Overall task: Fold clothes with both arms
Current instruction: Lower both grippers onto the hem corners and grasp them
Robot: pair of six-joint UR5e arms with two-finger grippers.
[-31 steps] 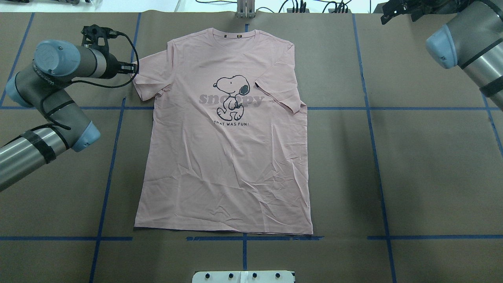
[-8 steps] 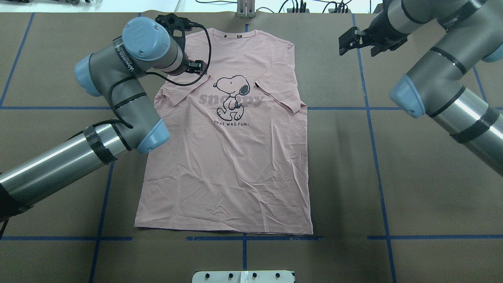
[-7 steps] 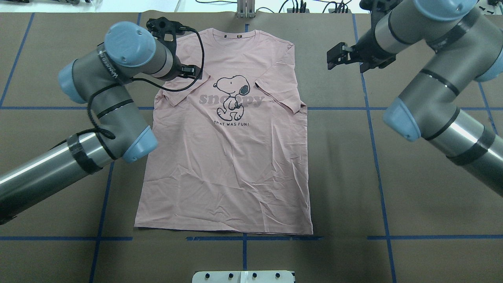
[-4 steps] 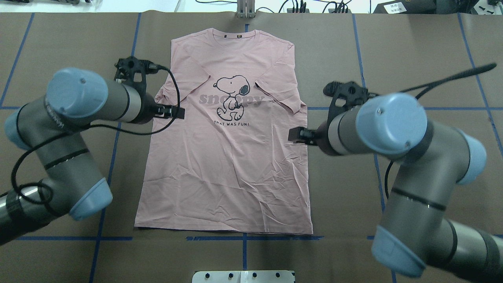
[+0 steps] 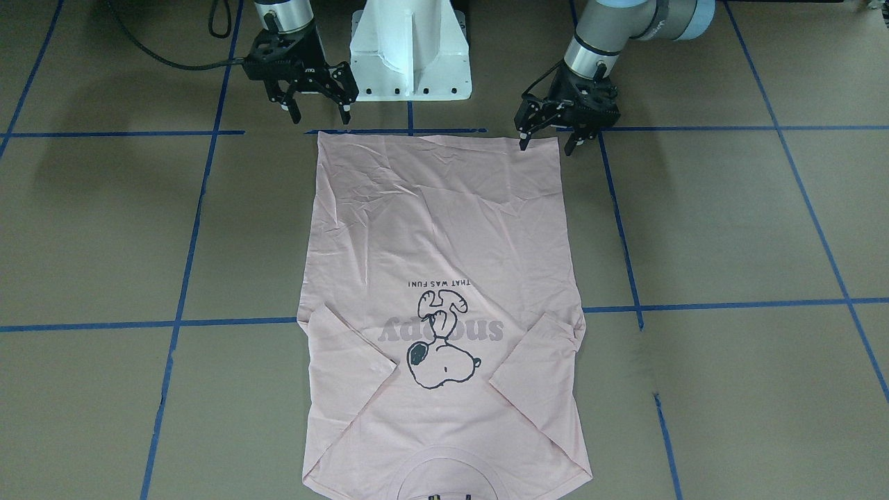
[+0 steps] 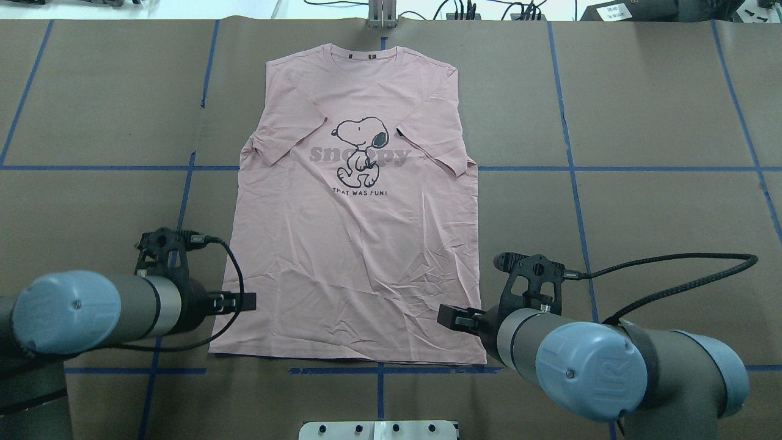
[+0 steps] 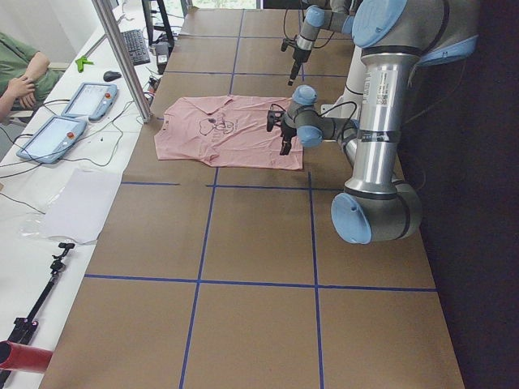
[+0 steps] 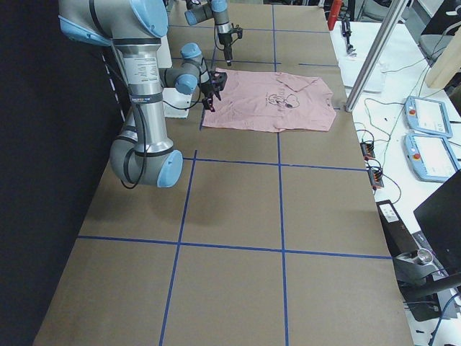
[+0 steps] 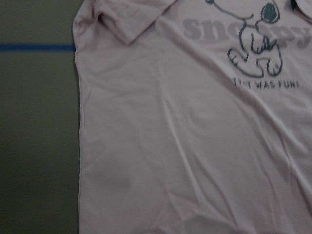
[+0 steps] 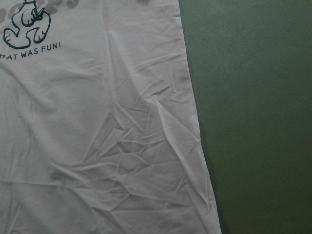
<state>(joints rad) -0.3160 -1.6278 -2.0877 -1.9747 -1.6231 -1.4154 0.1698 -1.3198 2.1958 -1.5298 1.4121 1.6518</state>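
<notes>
The pale pink T-shirt [image 6: 354,256] lies flat and print side up on the brown table, collar at the far end and hem toward the robot's base. Both sleeves are folded in over the chest. My left gripper [image 5: 546,146] is open over the hem's left corner [image 6: 214,349], one finger above the cloth and one beyond its edge. My right gripper [image 5: 319,117] is open just behind the hem's right corner [image 6: 482,360]. Neither holds anything. No fingers show in the wrist views, only the shirt's left edge [image 9: 80,146] and right edge [image 10: 192,107].
The white pedestal base [image 5: 410,48] stands right behind the hem, between the two arms. Blue tape lines [image 6: 574,183] cross the brown table. In the exterior left view, two tablets [image 7: 73,113], a metal post [image 7: 122,57] and a person's arm [image 7: 24,77] lie beyond the collar end.
The left sleeve, spread out at first, now lies folded over the chest. Both arms have swept from the collar end down the shirt's sides to the hem corners near the base.
</notes>
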